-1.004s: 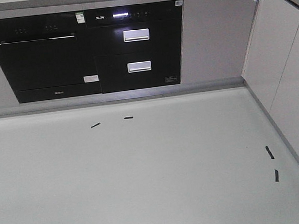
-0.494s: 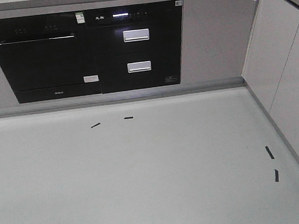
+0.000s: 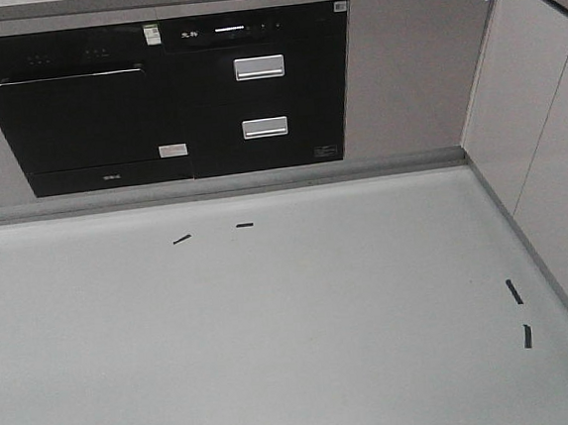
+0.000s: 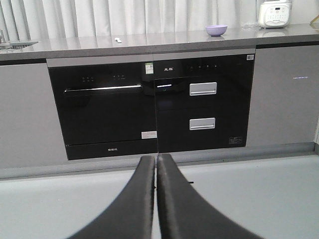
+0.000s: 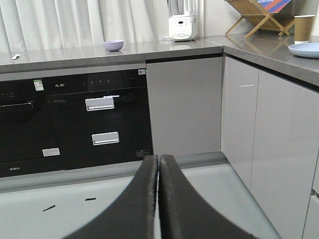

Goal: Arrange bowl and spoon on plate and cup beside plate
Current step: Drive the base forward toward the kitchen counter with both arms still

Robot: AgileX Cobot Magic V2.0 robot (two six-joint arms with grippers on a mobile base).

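The lavender bowl [image 4: 216,30] [image 5: 113,45] stands on the far grey countertop. The pale spoon [image 4: 118,40] [image 5: 15,57] lies on the same counter, well to the bowl's left. In the right wrist view the pale blue plate [image 5: 305,49] sits on the side counter at the right, with the brown paper cup [image 5: 304,28] upright just behind it. My left gripper [image 4: 156,158] is shut with nothing in it, well above the floor. My right gripper [image 5: 158,158] is also shut and holds nothing. Both are far from the counters. The front view shows no task object and no gripper.
Black built-in appliances [image 3: 164,94] and grey cabinet doors [image 3: 405,63] face me under the counter. A white cooker [image 5: 182,27] and a wooden rack [image 5: 259,15] stand on the counter. Black tape marks [image 3: 182,238] [image 3: 514,292] lie on the pale floor.
The front view has shifted very slightly, so the tape marks sit a touch lower. The lit display on the appliance looks dimmer.
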